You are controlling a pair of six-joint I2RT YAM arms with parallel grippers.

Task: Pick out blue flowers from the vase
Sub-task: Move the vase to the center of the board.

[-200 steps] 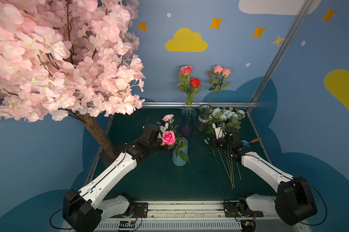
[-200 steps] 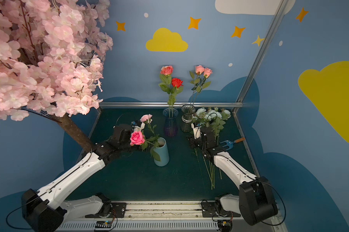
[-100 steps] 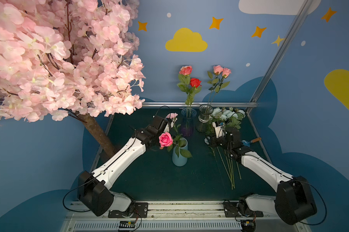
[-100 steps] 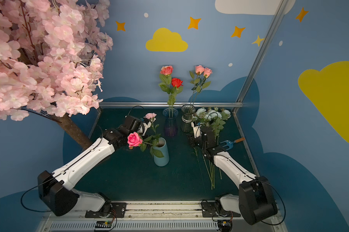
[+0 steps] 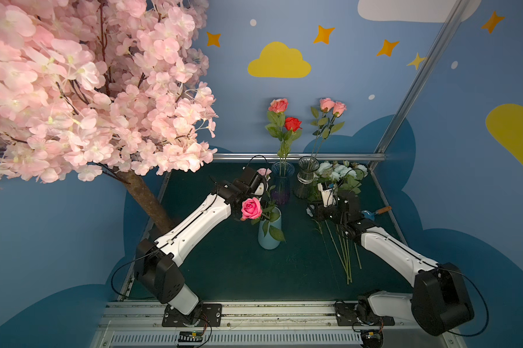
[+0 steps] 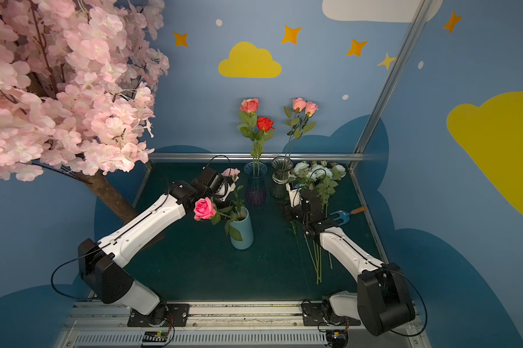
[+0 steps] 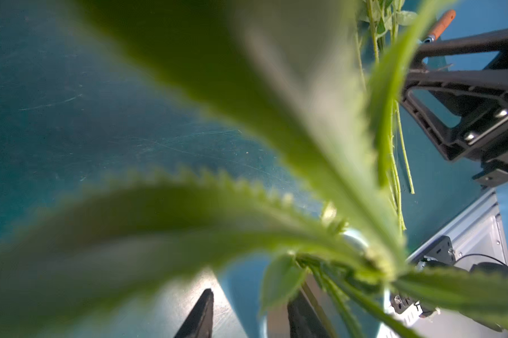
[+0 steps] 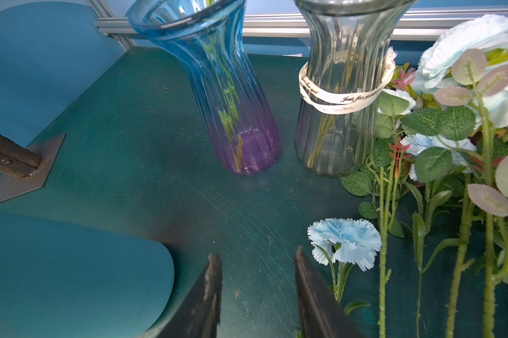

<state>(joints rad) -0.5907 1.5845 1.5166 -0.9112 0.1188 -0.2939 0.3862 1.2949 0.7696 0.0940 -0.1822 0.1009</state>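
Big pink tree (image 5: 73,90) beside a green table (image 5: 224,271).
The blue flowers (image 5: 338,173) lie on the table beside the clear vase (image 5: 307,177). The right gripper (image 8: 257,254) is open and empty next to them. The left gripper (image 7: 249,295) is open among rose leaves (image 7: 305,117).

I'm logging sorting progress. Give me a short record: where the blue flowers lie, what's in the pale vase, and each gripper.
blue flowers: lying on the table, heads by the clear vase
pale vase: pink roses only, as far as shows
left gripper: jaws apart among leaves above pale vase
right gripper: open, empty, beside the blue flowers
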